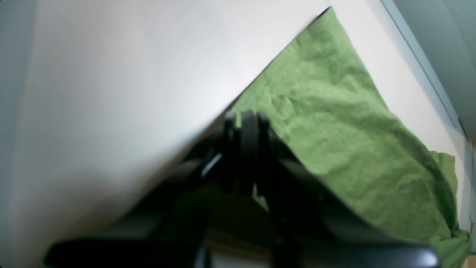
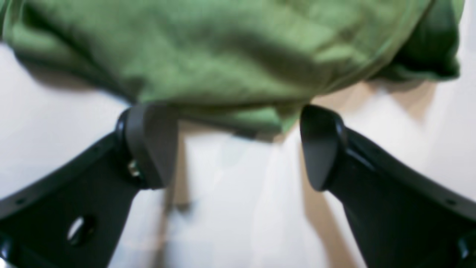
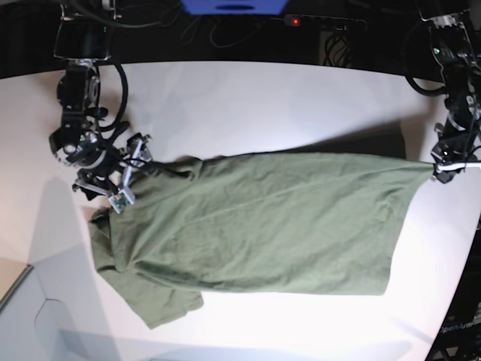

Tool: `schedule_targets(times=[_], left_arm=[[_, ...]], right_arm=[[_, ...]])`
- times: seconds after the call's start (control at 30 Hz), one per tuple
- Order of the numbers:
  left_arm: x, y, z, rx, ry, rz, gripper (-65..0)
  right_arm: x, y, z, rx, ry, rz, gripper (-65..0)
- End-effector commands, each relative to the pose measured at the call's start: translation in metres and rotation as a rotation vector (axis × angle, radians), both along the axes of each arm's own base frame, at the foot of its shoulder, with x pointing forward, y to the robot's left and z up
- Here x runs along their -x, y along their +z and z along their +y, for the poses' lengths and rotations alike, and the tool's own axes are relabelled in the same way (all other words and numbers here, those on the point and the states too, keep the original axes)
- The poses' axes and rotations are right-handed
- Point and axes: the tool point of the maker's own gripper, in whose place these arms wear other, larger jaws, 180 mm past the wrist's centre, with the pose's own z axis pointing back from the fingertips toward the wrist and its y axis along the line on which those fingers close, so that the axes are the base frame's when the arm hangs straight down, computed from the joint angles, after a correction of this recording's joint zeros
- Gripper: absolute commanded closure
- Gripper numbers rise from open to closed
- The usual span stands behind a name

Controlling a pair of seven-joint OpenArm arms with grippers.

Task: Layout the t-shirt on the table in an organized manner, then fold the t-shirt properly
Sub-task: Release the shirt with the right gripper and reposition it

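The olive-green t-shirt [image 3: 263,226] lies spread and wrinkled across the white table [image 3: 248,98], one sleeve bunched at the lower left. My left gripper [image 3: 438,167] is at the base view's right, shut on the shirt's corner and holding it raised above the table. The left wrist view shows the fingers [image 1: 247,123] pinched on the cloth's [image 1: 334,130] edge. My right gripper [image 3: 141,152] is at the shirt's upper left end, open. In the right wrist view its gripper [image 2: 236,145] stands wide, with the shirt's [image 2: 223,56] edge just beyond the fingertips [image 2: 321,145], nothing held.
Dark surroundings with cables and a blue object [image 3: 233,6] run along the table's far side. The table's edge [image 3: 15,289] cuts across the lower left corner. The raised shirt corner casts a shadow [image 3: 361,143] on the table.
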Motion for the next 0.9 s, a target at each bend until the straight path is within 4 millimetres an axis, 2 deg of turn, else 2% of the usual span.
schedule_targets(times=[0.0, 0.17, 0.27, 0.53, 0.57, 0.7, 0.87], left_arm=[[-0.005, 0.014, 0.006, -0.018, 0.008, -0.035, -0.1], [-0.005, 0.014, 0.007, -0.019, 0.012, -0.037, -0.1], [-0.005, 0.014, 0.008, -0.020, 0.013, -0.038, -0.1], [-0.005, 0.015, 0.008, -0.020, 0.013, -0.039, -0.1], [-0.005, 0.015, 0.008, -0.020, 0.013, -0.039, -0.1], [-0.006, 0.015, 0.007, -0.019, 0.012, -0.040, -0.1], [-0.005, 0.016, 0.008, -0.020, 0.015, -0.041, -0.1]], right_arm=[[-0.012, 0.010, -0.004, -0.004, -0.006, -0.036, -52.1], [-0.017, 0.008, -0.006, -0.011, -0.014, -0.027, -51.5], [-0.015, 0.005, -0.005, -0.011, -0.011, -0.019, -44.8], [-0.012, 0.003, -0.005, -0.010, -0.012, -0.012, -3.5], [-0.012, 0.003, -0.007, -0.007, -0.016, -0.011, 0.0], [-0.007, 0.018, -0.018, 0.040, -0.010, -0.049, 0.0], [0.016, 0.065, -0.015, 0.109, 0.026, -0.184, 0.0]])
